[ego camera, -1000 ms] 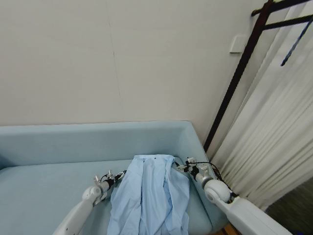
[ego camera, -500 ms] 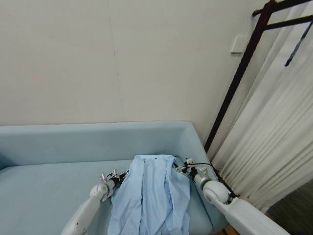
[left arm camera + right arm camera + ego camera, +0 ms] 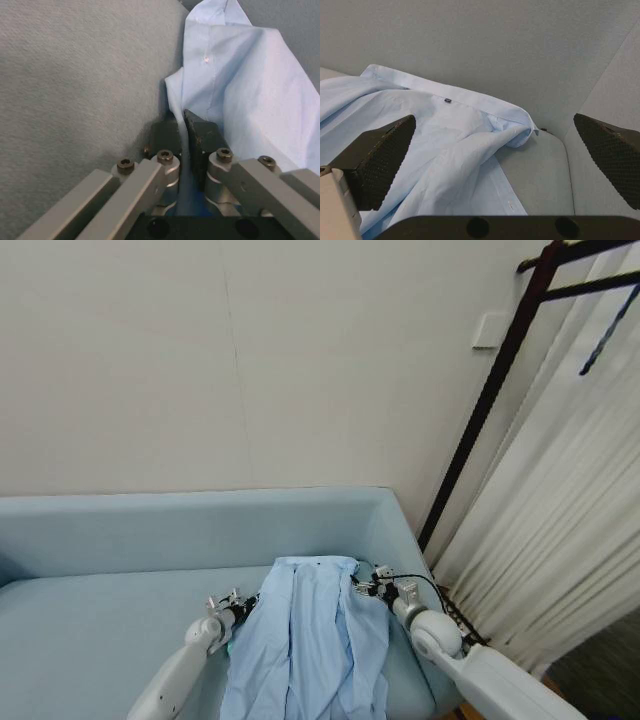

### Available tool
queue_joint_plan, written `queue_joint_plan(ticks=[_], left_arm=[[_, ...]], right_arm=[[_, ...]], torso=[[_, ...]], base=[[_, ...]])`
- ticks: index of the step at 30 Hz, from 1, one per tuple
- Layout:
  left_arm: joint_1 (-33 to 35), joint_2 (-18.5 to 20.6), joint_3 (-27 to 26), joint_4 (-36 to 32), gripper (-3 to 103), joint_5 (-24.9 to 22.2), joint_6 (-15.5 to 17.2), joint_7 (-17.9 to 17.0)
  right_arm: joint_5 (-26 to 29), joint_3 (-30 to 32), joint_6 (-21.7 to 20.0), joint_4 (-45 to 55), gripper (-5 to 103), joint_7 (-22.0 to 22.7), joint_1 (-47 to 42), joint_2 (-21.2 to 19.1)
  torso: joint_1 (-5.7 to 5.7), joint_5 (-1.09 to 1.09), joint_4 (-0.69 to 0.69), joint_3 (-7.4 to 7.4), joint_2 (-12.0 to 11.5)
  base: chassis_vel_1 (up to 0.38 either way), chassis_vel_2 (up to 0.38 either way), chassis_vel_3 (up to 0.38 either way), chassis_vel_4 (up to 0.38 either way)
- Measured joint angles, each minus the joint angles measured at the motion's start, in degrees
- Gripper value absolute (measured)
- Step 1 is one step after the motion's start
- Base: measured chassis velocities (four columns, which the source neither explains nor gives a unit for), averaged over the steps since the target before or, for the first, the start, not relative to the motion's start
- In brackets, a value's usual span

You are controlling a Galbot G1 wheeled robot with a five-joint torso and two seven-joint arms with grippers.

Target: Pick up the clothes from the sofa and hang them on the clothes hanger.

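Light blue button-up shirt [image 3: 310,635] lies spread on the seat of the pale blue-grey fabric sofa [image 3: 100,620], at the end nearest the armrest. Collar is toward the backrest, and the body runs down toward the front edge. Fabric is rumpled and folded lengthwise, with no part lifted off the cushion.

Left claw [image 3: 232,608] is low on the seat at the shirt's left edge. In the left wrist view the left claw [image 3: 186,127] has its dark pads drawn nearly together, with a fold of the shirt [image 3: 250,100] hem pinched between them and sofa fabric [image 3: 75,75] right alongside. Judged as gripping the cloth.

Right claw [image 3: 365,585] is at the shirt's right shoulder area, close to the armrest. In the right wrist view the right claw [image 3: 495,150] is spread wide and holds nothing. The shirt [image 3: 445,130] collar and a bunched fold lie ahead between the two textured pads, with the sofa backrest [image 3: 470,40] behind.

Dark brown clothes rack [image 3: 480,405] stands to the robot's right past the sofa end, against the wall and next to the white pleated curtain [image 3: 560,520]. Well apart from the shirt.

Step in hand is pulling the shirt's left edge outward to spread it: one side secured, other side free. Next move likely calls for the left claw to draw the shirt's edge to the left and let go, while the right claw stays open. The shirt stays lying on the seat, with no lift yet. Risk: the thin cloth may slip from the pads or drag on the cushion.
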Motion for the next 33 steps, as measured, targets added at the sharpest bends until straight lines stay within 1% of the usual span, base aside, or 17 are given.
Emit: queue_joint_plan(ticks=[4, 6, 8, 9, 14, 15, 19, 21, 23, 26, 27, 28, 29, 30, 31, 32, 33], left_arm=[[0.6, 0.8, 0.0, -2.2, 7, 0.3, 0.1, -0.8], [1.5, 2.3, -0.4, -5.4, 4, 0.5, 0.4, -1.9], [2.3, 4.6, -1.1, -9.1, 4, 0.5, 0.3, -2.7], [2.3, 4.6, -1.1, -9.1, 4, 0.5, 0.3, -2.7], [4.6, 13.0, -2.1, -17.6, 1, 1.3, -0.4, -3.9], [4.6, 13.0, -2.1, -17.6, 1, 1.3, -0.4, -3.9], [5.8, 18.5, -2.1, -21.8, 1, 3.4, -1.0, -3.9], [6.0, 19.2, -2.1, -22.3, 1, 4.0, -1.1, -3.9], [6.5, 21.2, -1.9, -22.8, 1, 7.9, -2.0, -3.2], [6.5, 21.5, -1.2, -19.6, 1, 15.1, -3.6, -1.5], [6.5, 21.5, -1.2, -19.6, 1, 15.1, -3.6, -1.5], [6.4, 21.1, -0.9, -18.0, 1, 18.4, -4.1, -0.6], [6.3, 20.2, -0.5, -16.1, -2, 22.1, -4.8, 1.2], [6.3, 19.4, -0.1, -14.8, 0, 25.2, -5.4, 2.8], [6.3, 19.4, -0.1, -14.8, 0, 25.2, -5.4, 2.8], [6.3, 18.5, 0.3, -13.7, 3, 28.8, -5.8, 4.3], [6.3, 17.7, 0.5, -13.2, 8, 31.4, -6.1, 4.9]], right_arm=[[-0.3, 0.0, 0.1, 0.3, 100, 0.0, -0.3, 0.0], [-0.4, 0.1, 0.2, 0.5, 100, -0.1, -0.3, 0.1], [-0.4, 0.2, 0.2, 0.5, 100, -0.1, -0.2, 0.1], [-0.4, 0.2, 0.2, 0.5, 100, -0.1, -0.2, 0.1], [-0.3, 0.7, 0.4, 0.5, 100, -0.6, 0.2, 0.0], [-0.3, 0.7, 0.4, 0.5, 100, -0.6, 0.2, 0.0], [-0.4, 1.8, 0.5, 0.6, 100, -1.3, -0.7, 0.0], [-0.4, 2.2, 0.5, 0.6, 100, -1.4, -0.9, 0.1], [-0.6, 3.1, 0.6, 1.0, 100, -1.6, -1.6, 0.3], [-0.6, 3.7, 0.7, 1.2, 100, -1.9, -2.1, 0.4], [-0.6, 3.7, 0.7, 1.2, 100, -1.9, -2.1, 0.4], [-0.6, 3.8, 0.7, 1.2, 100, -2.0, -2.2, 0.4], [-0.6, 3.9, 0.7, 1.3, 100, -2.1, -2.2, 0.4], [-0.5, 4.0, 0.7, 1.5, 100, -2.2, -2.2, 0.3], [-0.5, 4.0, 0.7, 1.5, 100, -2.2, -2.2, 0.3], [-0.4, 4.1, 0.7, 1.8, 100, -2.2, -2.2, 0.2], [-0.1, 4.2, 0.7, 2.1, 100, -2.2, -2.2, 0.0]], torso=[[0.0, -0.02, -0.02, 0.01, 0.0], [0.0, -0.04, -0.03, 0.01, 0.0], [0.0, 0.0, -0.02, 0.0, 0.0], [0.0, 0.0, -0.02, 0.0, 0.0], [0.0, 0.02, 0.03, 0.0, 0.0], [0.0, 0.02, 0.03, 0.0, 0.0], [0.0, 0.0, 0.03, 0.0, 0.0], [0.0, 0.02, 0.02, -0.01, 0.0], [0.0, 0.02, 0.01, -0.01, 0.0], [0.0, 0.03, 0.02, -0.01, 0.0], [0.0, 0.03, 0.02, -0.01, 0.0], [0.0, 0.03, 0.03, -0.01, 0.0], [0.0, 0.02, 0.03, -0.01, 0.0], [0.0, 0.01, 0.03, -0.01, 0.0], [0.0, 0.01, 0.03, -0.01, 0.0], [0.0, 0.01, 0.04, -0.01, 0.0], [0.0, 0.02, 0.03, -0.01, 0.0]], base=[[0.0, 0.0, 0.0, 0.0], [0.0, 0.0, 0.0, 0.0], [0.0, 0.0, 0.0, 0.0], [0.0, 0.0, 0.0, 0.0], [0.0, 0.0, 0.0, 0.0], [0.0, 0.0, 0.0, 0.0], [0.0, 0.0, 0.0, 0.0], [0.0, 0.0, 0.0, 0.0], [0.0, 0.0, 0.0, 0.0], [0.0, 0.0, 0.0, 0.0], [0.0, 0.0, 0.0, 0.0], [0.0, 0.0, 0.0, 0.0], [0.0, 0.0, 0.0, 0.0], [0.0, 0.0, 0.0, 0.0], [0.0, 0.0, 0.0, 0.0], [0.0, 0.0, 0.0, 0.0], [0.0, 0.0, 0.0, 0.0]])
